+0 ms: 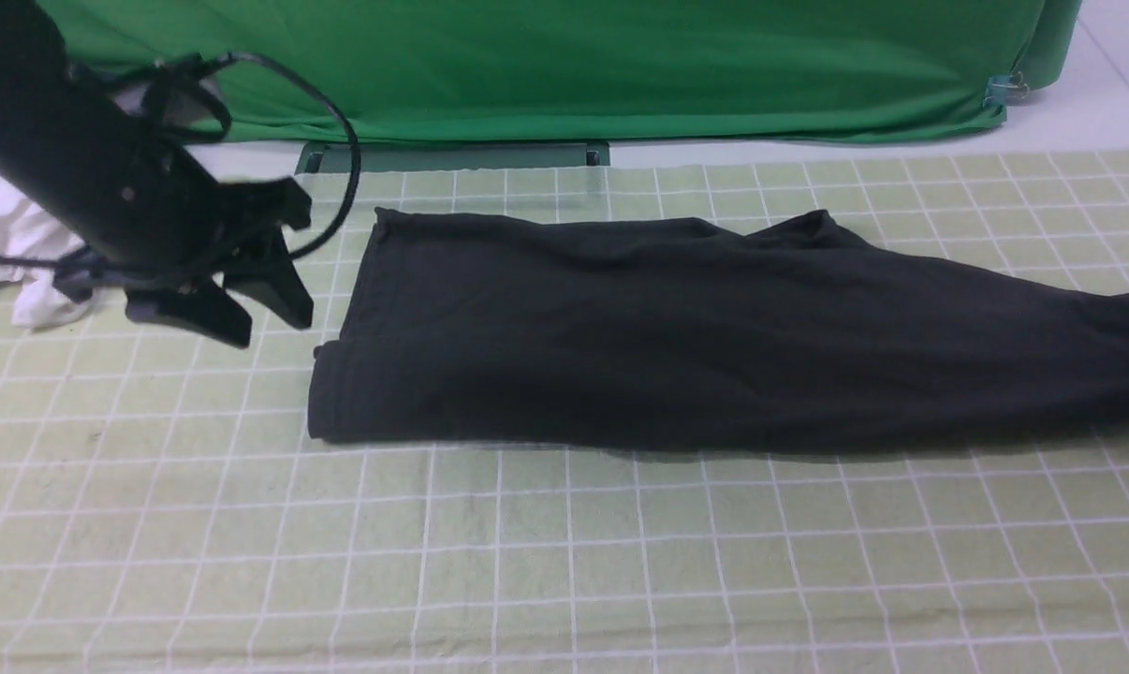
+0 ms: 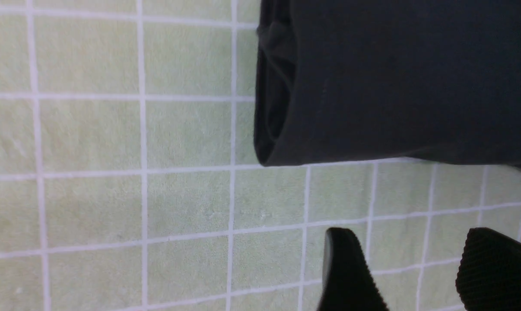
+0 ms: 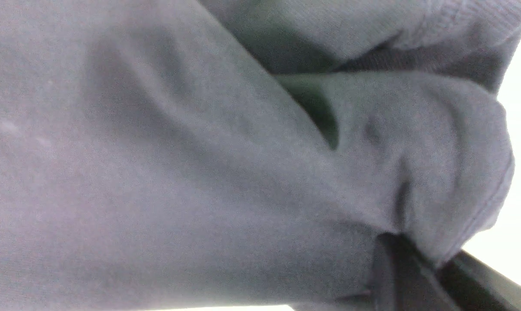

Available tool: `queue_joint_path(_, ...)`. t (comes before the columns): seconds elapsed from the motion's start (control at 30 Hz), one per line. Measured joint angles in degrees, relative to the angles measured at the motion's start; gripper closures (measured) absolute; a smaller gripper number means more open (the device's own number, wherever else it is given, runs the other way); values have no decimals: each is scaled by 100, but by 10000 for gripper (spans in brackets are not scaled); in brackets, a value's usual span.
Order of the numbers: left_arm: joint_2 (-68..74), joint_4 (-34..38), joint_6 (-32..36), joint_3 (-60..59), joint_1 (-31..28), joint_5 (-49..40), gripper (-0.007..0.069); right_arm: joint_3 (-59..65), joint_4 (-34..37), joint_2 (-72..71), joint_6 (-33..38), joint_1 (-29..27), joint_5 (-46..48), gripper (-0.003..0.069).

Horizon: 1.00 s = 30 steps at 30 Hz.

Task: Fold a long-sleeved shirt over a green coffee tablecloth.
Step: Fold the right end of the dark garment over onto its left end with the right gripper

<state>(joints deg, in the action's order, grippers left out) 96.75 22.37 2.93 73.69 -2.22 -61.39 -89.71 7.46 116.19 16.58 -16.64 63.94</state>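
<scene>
Front view: long-sleeved shirt runs left-right; left gripper gapes empty, right gripper pinches it.

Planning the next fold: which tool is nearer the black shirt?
Right. The right tool is clamped on the black shirt; the left tool hangs open beside its left edge, not touching.
</scene>
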Motion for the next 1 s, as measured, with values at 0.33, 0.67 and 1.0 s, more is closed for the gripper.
queue_joint_path(0.33, 524, 286, 66, -756, 0, 1361, 260, 0, -41, 0, -106, 0, -14, 621)
queue_joint_path(0.67, 1176, 1060, 776, -756, 0, 1712, 303, 0, 5, 0, -248, 0, -28, 621)
queue_joint_path(1.0, 1038, 1175, 1231, -828, 0, 1393, 607, 7, -252, -126, -692, 0, 200, 622)
